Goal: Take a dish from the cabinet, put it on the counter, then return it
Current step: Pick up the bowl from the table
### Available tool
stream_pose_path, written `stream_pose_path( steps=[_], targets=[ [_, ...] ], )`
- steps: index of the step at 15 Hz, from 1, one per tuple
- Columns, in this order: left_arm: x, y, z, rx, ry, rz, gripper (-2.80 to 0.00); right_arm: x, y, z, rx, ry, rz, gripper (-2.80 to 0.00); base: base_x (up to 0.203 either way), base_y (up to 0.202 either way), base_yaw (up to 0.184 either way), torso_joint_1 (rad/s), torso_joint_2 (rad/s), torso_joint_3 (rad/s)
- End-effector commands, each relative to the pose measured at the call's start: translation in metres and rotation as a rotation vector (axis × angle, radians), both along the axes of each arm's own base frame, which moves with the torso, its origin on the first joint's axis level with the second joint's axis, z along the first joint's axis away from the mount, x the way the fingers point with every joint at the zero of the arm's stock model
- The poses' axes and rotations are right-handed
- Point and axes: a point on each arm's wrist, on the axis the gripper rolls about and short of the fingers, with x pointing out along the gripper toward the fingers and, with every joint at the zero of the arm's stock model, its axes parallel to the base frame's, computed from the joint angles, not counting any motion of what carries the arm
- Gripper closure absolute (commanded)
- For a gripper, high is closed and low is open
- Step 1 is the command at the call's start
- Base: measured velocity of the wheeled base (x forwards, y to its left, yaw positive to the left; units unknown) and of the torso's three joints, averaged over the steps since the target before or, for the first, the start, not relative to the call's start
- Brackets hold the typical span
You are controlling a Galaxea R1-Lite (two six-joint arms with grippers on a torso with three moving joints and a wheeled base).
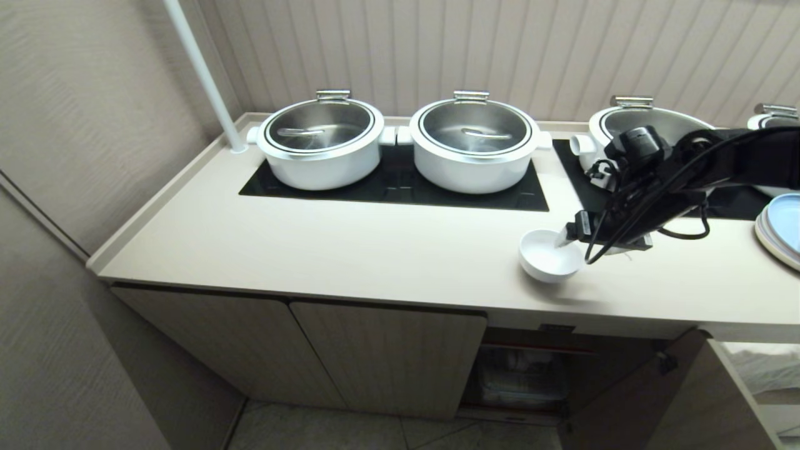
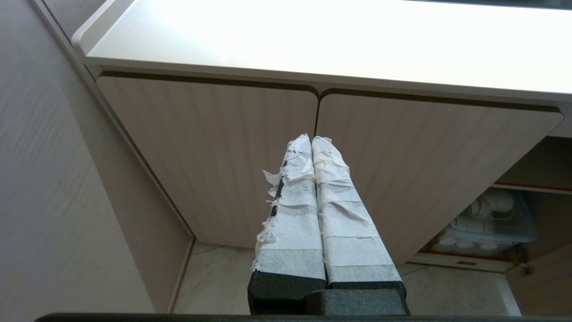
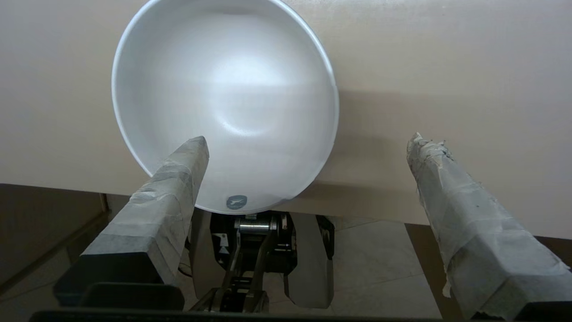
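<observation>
A: With the white bowl [image 1: 550,255] sitting on the bench [image 1: 375,250] near its front edge, toward the right, which way does it lie from the right gripper [image 3: 308,147]?

B: Just to the left of it. One of the taped fingers [image 3: 178,174] reaches over the rim into the bowl, the other stands outside, well clear of the wall. They are spread wide and grip nothing; the bowl rests on the bench on its own.

A: Any long axis to line up with?

B: None, it is round. For the return I judge the fingers must close across the near-right wall, one inside and one outside, as they already straddle it.

A: And the left gripper [image 2: 313,147]?

B: Held back, facing the closed ribbed doors [image 2: 313,170] of the cabinet [image 1: 387,362], fingers pressed together, empty. The right arm is far nearer the bowl.

A: What lies around?

B: Lidded white pots [image 1: 472,147] on black glass panels [image 1: 400,187] at the far side, a stack of plates [image 1: 781,228] at the right. Below, the cabinet's right compartment [image 1: 531,375] stands open, with a clear tub [image 2: 491,223] of crockery inside. Nothing lies between fingers and bowl; the bench's front edge must be cleared on the way down.
</observation>
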Motion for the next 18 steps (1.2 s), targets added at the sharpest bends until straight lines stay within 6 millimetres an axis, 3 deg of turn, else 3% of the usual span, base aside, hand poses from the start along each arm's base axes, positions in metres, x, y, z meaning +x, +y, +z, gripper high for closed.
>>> stream_pose_path(
  steps=[1, 10, 18],
  targets=[
    [0.0, 0.0, 0.0, -0.001, 0.0, 0.001, 0.0, 0.003, 0.0, -0.008, -0.002, 0.022, 0.001, -2.8, 0.0, 0.0, 0.0, 0.0, 0.0, 0.0],
    [0.0, 0.0, 0.0, -0.001, 0.0, 0.001, 0.0, 0.025, -0.009, -0.031, 0.0, -0.001, -0.028, -2.8, 0.0, 0.0, 0.0, 0.0, 0.0, 0.0],
    [0.0, 0.0, 0.0, -0.001, -0.001, 0.001, 0.0, 0.03, -0.009, -0.041, -0.002, 0.012, -0.024, -2.8, 0.0, 0.0, 0.0, 0.0, 0.0, 0.0]
  ],
)
